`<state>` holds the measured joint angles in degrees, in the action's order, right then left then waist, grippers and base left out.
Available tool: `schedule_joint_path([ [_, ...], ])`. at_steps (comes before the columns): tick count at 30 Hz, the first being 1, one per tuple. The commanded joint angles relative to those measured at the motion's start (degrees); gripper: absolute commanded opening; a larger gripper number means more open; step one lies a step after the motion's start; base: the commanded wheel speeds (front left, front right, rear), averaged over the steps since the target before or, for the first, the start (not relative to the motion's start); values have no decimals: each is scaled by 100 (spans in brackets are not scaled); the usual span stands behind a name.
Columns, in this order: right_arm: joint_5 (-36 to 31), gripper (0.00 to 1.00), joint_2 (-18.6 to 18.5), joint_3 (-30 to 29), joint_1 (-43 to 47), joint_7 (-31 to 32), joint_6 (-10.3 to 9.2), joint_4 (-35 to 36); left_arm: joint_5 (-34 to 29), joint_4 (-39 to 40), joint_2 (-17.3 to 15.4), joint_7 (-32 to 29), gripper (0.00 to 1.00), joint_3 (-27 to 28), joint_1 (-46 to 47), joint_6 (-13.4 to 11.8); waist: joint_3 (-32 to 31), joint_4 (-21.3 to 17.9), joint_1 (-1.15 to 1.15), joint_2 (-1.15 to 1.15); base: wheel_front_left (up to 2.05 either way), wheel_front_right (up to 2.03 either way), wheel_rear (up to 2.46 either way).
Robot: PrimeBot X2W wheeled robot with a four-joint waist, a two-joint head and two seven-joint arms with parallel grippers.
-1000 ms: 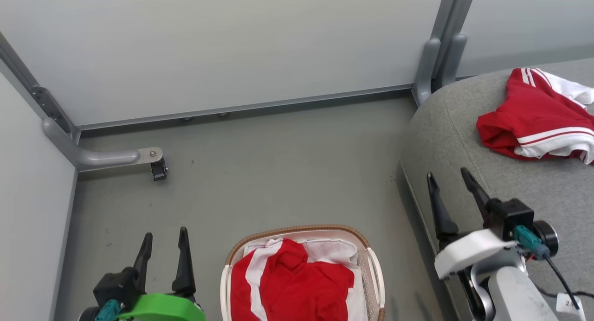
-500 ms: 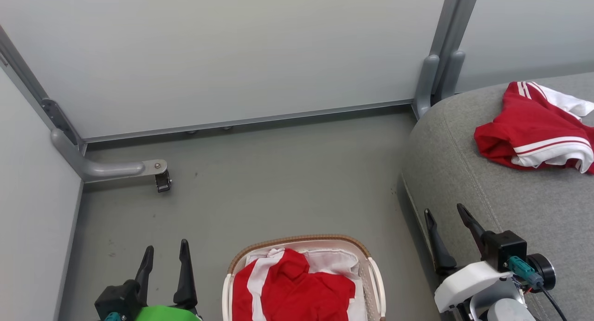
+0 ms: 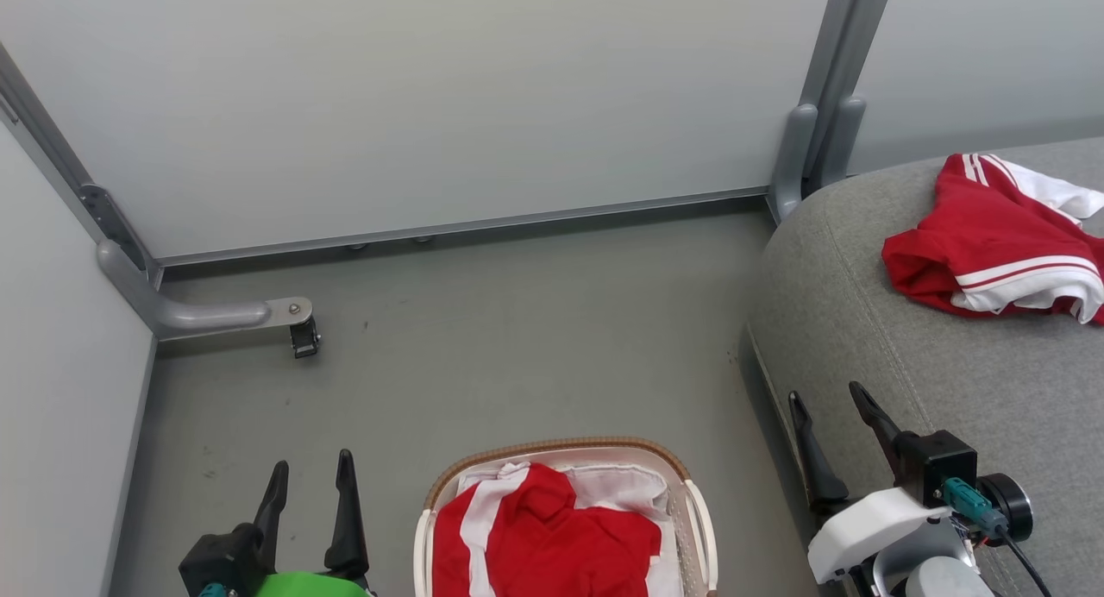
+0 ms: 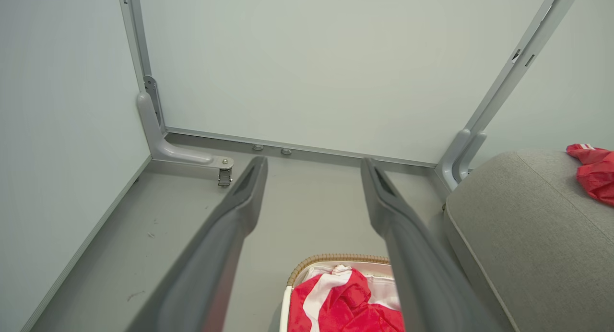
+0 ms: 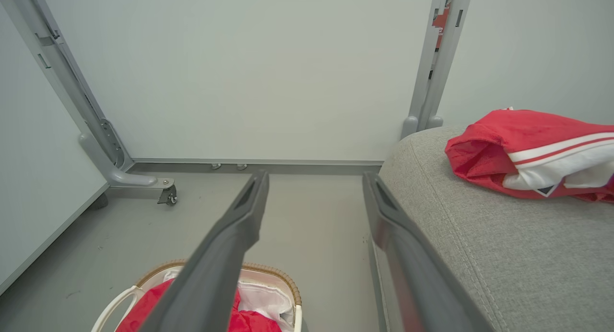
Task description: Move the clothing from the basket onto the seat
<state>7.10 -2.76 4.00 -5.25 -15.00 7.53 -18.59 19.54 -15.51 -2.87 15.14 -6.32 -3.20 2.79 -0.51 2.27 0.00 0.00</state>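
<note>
- Two red-and-white garments. One, the basket garment (image 3: 552,537), lies crumpled in the basket (image 3: 552,446) at 6 o'clock of the head view. The other, the seat garment (image 3: 992,243), lies bunched on the seat (image 3: 949,390) at 2 o'clock, well apart from the first
- One basket, white with a brown woven rim, stands on the grey-green floor (image 3: 517,338). A white liner (image 3: 621,480) shows beside its garment toward 1 o'clock
- One seat, grey fabric, takes up the 3 o'clock side. Its rounded side wall rises between the basket and the seat top
- Two pincers, both with fingers spread and holding nothing. The left pincer (image 3: 312,461) is at 7 o'clock, near the basket's left side. The right pincer (image 3: 824,392) is at 4 o'clock, against the seat's near edge
- Around them stand pale wall panels (image 3: 431,105) at 12 and 9 o'clock, one grey post (image 3: 819,105) at 1 o'clock, and one grey foot with a small caster (image 3: 304,342) at 10 o'clock
</note>
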Motion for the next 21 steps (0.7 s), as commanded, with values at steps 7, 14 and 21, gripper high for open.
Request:
schedule_joint_path([
  [7,28,100,-25,-12,3,-28,-8,-5,-91,-35,-4,1,100,1,-39,37,27,-22,0,0,0,0,0],
  [14,20,100,-25,-90,-55,-28,-8,71,-165,-74,-4,1,100,-87,98,90,143,-64,0,0,0,0,0],
  [21,-108,100,-25,-261,-348,-28,-8,249,-463,-318,-5,1,100,-423,652,221,637,-186,0,0,0,0,0],
])
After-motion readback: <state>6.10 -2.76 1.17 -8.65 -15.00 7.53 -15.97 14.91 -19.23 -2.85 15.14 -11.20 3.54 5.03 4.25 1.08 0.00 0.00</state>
